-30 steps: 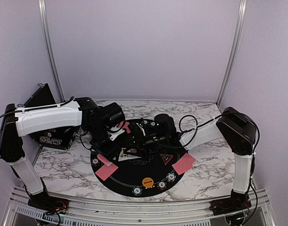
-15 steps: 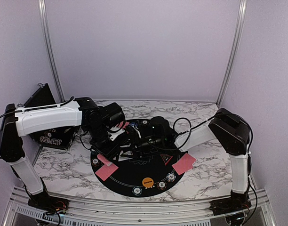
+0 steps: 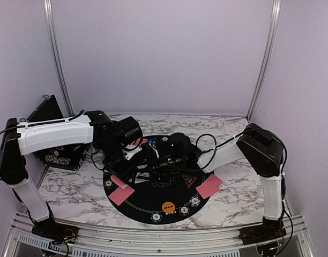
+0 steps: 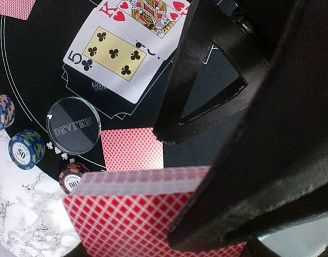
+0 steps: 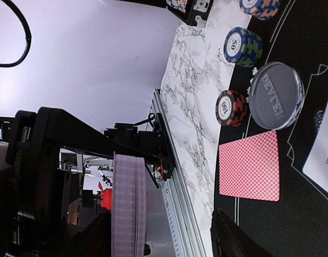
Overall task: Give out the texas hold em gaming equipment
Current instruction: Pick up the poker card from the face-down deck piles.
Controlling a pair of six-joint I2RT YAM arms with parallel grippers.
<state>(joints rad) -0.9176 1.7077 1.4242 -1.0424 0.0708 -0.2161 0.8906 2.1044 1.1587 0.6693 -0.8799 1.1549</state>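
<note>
Barely off deck [image 4: 132, 222] edge (right gripper [image 3: 153, 161])

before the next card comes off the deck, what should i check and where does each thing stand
1. deck clamped in the left gripper: ok.
2. right gripper open enough to take a card: ok.
3. face-down card flat on the black mat: ok.
4. chips upright: ok for the blue-green chip stack and the red-black chip stack.
5. five of clubs and king of hearts face up: ok.
</note>
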